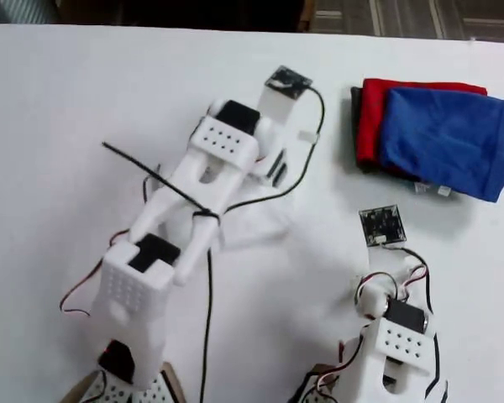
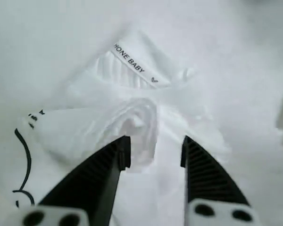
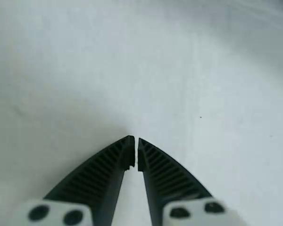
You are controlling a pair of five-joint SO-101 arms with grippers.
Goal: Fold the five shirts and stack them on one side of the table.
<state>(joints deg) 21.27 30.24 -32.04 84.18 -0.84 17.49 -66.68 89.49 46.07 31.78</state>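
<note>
The white shirt [image 2: 132, 117] lies bunched on the bench [image 1: 67, 101], well apart from the stack [image 1: 437, 134] of folded shirts. The left end effector [image 2: 154, 146] hangs open over its crumpled middle. The right end effector [image 3: 136, 143] is closed on nothing, nearer the stack. White on white hides the hems, so a pinch here would probably catch several layers and drag the bunch. Open bench lies between shirt and stack.

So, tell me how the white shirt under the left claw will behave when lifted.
The white shirt will probably go floppy: it lies in soft bunched folds under the open left claw. It looks thin and light, so one pinch likely lifts part while the rest drags. Pushed, it would probably wrinkle rather than slide.
</note>
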